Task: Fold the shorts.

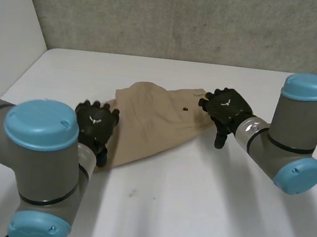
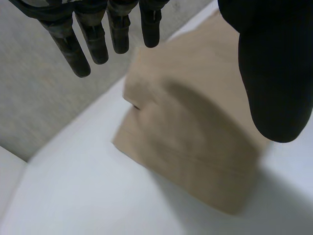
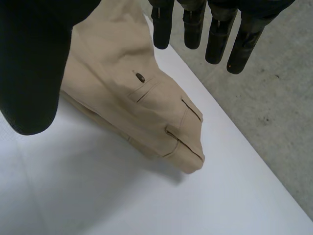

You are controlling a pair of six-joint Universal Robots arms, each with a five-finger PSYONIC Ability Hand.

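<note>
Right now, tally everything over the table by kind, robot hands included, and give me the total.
Tan shorts: 1
Black machine hands: 2, the left robot hand and the right robot hand
Total: 3

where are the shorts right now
In the head view the shorts lie across the middle of the table, between the hands: the left hand at their leg end, the right hand at their waistband end.
</note>
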